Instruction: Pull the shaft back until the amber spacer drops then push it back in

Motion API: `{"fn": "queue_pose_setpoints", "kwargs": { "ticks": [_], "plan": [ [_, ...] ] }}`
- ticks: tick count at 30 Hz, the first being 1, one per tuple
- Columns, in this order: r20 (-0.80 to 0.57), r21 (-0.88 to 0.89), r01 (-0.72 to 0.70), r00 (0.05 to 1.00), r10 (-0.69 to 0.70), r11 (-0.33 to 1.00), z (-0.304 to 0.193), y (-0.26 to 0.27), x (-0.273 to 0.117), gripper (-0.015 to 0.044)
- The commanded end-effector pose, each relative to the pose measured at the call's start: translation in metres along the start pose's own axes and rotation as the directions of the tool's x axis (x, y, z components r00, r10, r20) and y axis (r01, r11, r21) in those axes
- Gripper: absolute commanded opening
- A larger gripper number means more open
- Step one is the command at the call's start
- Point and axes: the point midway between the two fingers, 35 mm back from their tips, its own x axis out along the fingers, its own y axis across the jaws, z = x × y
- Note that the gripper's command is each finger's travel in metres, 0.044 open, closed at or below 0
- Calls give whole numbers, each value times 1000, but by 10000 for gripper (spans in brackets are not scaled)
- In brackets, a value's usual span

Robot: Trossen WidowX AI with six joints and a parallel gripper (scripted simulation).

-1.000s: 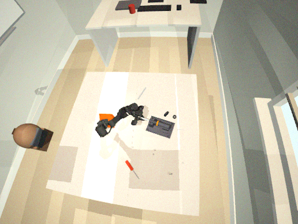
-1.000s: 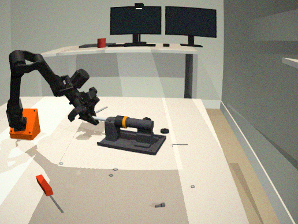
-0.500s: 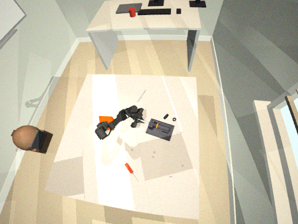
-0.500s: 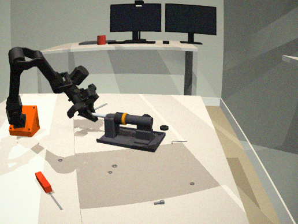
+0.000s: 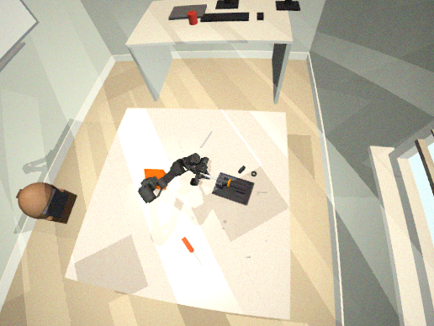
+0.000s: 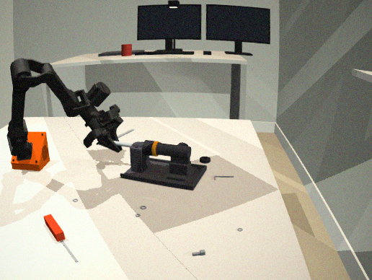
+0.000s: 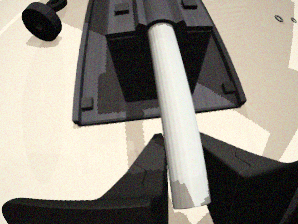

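My hand (image 5: 207, 176) (image 6: 119, 146) (image 7: 173, 139) grips the pale shaft (image 5: 210, 177) (image 6: 124, 144) (image 7: 176, 107) outside the black housing (image 5: 220, 181) (image 6: 138, 159); just to the right, the amber spacer (image 5: 229, 183) (image 6: 154, 148) sits up in the assembly, above the desk (image 5: 252, 269) (image 6: 173, 231) (image 7: 45, 165).

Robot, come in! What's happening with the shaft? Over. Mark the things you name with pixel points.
Black gripper (image 5: 204, 176) (image 6: 118, 145) (image 7: 173, 139) shut on pale round shaft (image 5: 214, 178) (image 6: 124, 143) (image 7: 175, 95). Amber ring spacer (image 5: 229, 182) (image 6: 154, 148) up on the dark assembly, not dropped. Nothing seen blocking the shaft's pull-back.
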Motion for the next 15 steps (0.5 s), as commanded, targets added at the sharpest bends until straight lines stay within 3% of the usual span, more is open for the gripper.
{"fn": "queue_pose_setpoints", "kwargs": {
  "ticks": [1, 15],
  "plan": [
    [0, 3, 4, 1000, -4, 1000, -1, -1, 0, 0],
    [0, 3, 4, 1000, -4, 1000, -2, -1, -1, 0]
  ]
}}
